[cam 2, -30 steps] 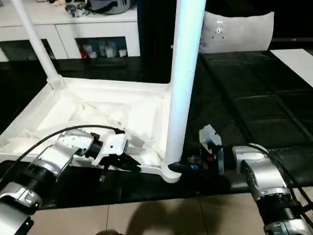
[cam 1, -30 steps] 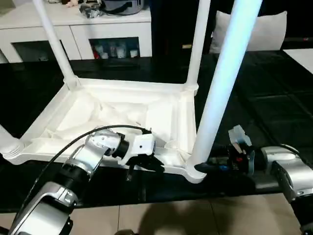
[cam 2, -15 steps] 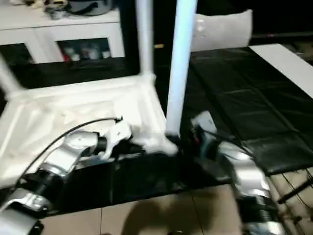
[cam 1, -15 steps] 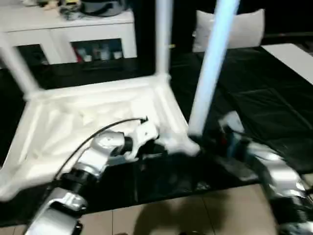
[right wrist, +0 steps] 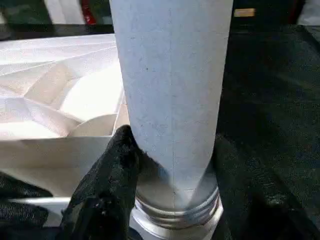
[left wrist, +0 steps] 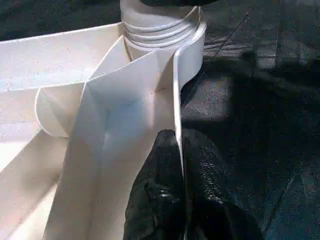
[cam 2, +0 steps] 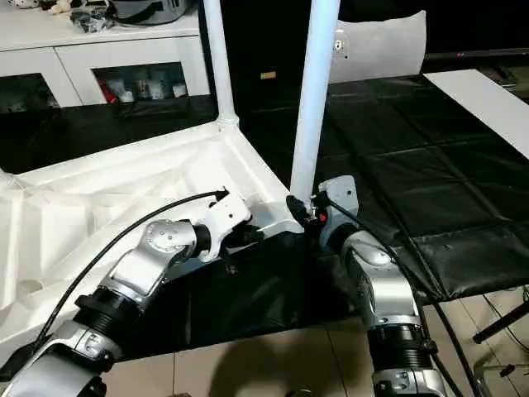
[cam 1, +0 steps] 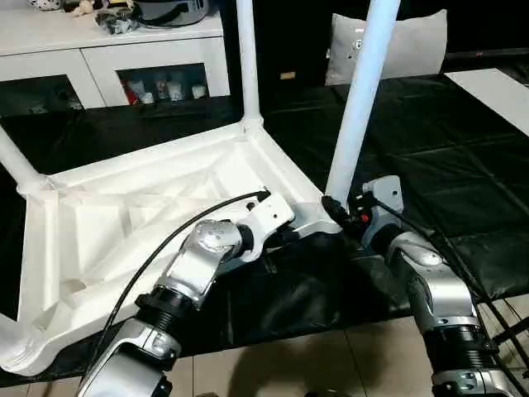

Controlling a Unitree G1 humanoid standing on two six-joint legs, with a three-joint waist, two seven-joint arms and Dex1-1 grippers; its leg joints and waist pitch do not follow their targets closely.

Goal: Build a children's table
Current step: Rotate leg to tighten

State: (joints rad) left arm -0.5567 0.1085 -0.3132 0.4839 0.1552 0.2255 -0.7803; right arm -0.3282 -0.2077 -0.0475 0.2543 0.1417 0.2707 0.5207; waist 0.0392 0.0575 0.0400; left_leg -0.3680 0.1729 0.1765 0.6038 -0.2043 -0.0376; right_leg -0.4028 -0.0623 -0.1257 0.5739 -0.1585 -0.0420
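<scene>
The white children's table [cam 1: 124, 215] lies upside down on a black mat, ribbed underside up. Legs stand in its far corner [cam 1: 246, 58] and left corner [cam 1: 15, 161]. At the near right corner a third leg [cam 1: 357, 99] rises from its round socket [left wrist: 160, 25]. My left gripper [cam 1: 285, 237] is shut on the top's thin rim wall [left wrist: 177, 90] just beside that socket, one finger [left wrist: 160, 165] on each side. My right gripper [cam 1: 335, 207] is closed around the base of the near right leg [right wrist: 172, 100], with a black finger [right wrist: 107, 185] against its side just above the thread.
A white cabinet with glass doors [cam 1: 124, 58] stands at the back. A white pillow [cam 1: 413, 45] leans at the back right, with a white panel [cam 1: 496, 87] on the far right. The black mat [cam 1: 463, 165] ends at tiled floor [cam 1: 331, 364] near my body.
The table has swung round on the mat: its gripped corner moved away from me and the far leg went left. Both grippers kept their hold and moved with it.
</scene>
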